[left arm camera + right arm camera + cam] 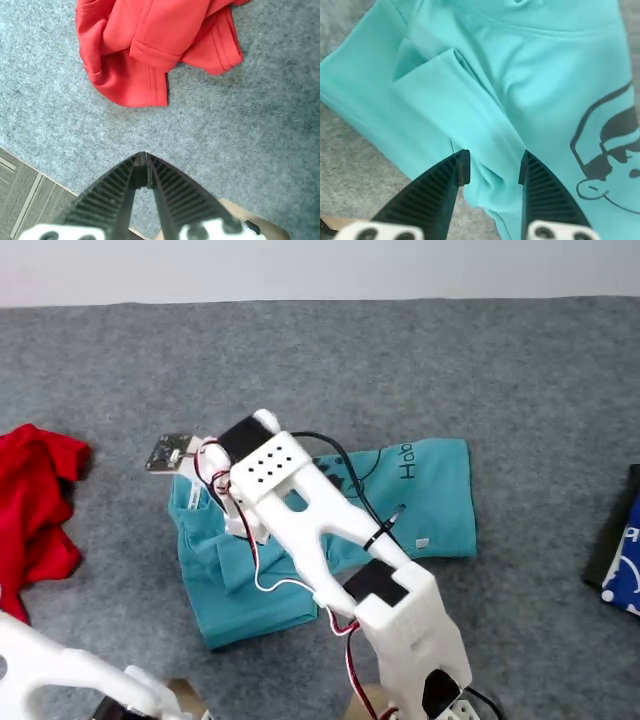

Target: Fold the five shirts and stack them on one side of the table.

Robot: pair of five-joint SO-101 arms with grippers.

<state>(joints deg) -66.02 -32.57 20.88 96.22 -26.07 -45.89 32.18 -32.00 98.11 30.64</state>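
A teal shirt [440,500] with a dark printed figure lies partly folded in the middle of the grey table, its left part bunched into pleats. My right gripper [232,512] hangs over that bunched left part. In the right wrist view the right gripper [492,172] is open, its black fingers [455,175] straddling a fold near the edge of the teal shirt [545,75]. A crumpled red shirt [35,505] lies at the table's left edge. My left gripper [146,161] is shut and empty, above bare grey cloth short of the red shirt [160,35].
A dark blue shirt with white print [625,560] and a black item [610,530] sit at the right edge. The grey cloth [450,360] is bare along the back. The left arm's white body [60,670] stands at the front left, by the table edge [30,175].
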